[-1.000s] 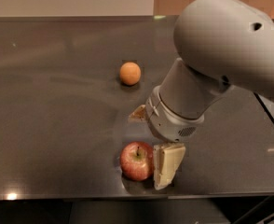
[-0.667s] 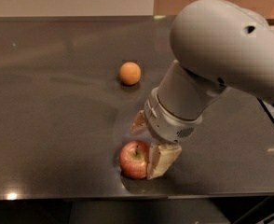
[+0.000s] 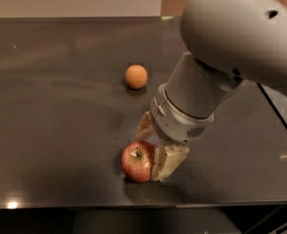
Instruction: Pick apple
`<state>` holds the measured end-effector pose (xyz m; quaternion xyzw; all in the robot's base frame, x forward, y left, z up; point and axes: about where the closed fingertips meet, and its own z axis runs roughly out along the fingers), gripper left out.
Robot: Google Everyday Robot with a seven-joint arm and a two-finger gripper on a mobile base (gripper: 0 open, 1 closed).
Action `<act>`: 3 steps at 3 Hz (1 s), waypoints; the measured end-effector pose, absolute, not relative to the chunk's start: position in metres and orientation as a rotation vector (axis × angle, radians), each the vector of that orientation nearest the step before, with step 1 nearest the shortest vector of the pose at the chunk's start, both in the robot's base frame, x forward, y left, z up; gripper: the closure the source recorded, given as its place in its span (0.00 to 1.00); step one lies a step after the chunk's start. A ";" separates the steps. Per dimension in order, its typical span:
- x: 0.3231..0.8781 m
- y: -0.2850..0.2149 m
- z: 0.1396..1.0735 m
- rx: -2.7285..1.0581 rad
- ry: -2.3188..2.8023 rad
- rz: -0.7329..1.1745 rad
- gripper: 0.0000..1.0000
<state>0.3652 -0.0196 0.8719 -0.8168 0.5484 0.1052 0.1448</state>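
Note:
The red apple (image 3: 136, 161), with a yellowish patch around its short stem, sits on the dark table (image 3: 55, 111) near the front edge. My gripper (image 3: 156, 145) is low over the table, right against the apple's right side, and closing. One pale finger (image 3: 169, 162) touches the apple's right side. The other finger (image 3: 144, 125) stands just behind the apple. The apple rests on the table, partly between the two fingers. My grey wrist and arm (image 3: 192, 101) reach in from the upper right.
A smaller plain orange fruit (image 3: 136, 76) lies farther back on the table, left of my arm. The table's front edge (image 3: 85, 204) runs just below the apple. A light wall stands behind the table.
My gripper has barely moved but has been closing on the apple, and the near finger still touches its right side. The apple has shifted slightly left and back; the orange fruit has not moved.

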 end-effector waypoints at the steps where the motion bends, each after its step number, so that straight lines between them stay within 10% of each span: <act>1: 0.383 -0.028 0.889 -2.311 1.639 0.303 1.00; 3: 0.423 -0.034 0.915 -2.190 1.712 0.343 1.00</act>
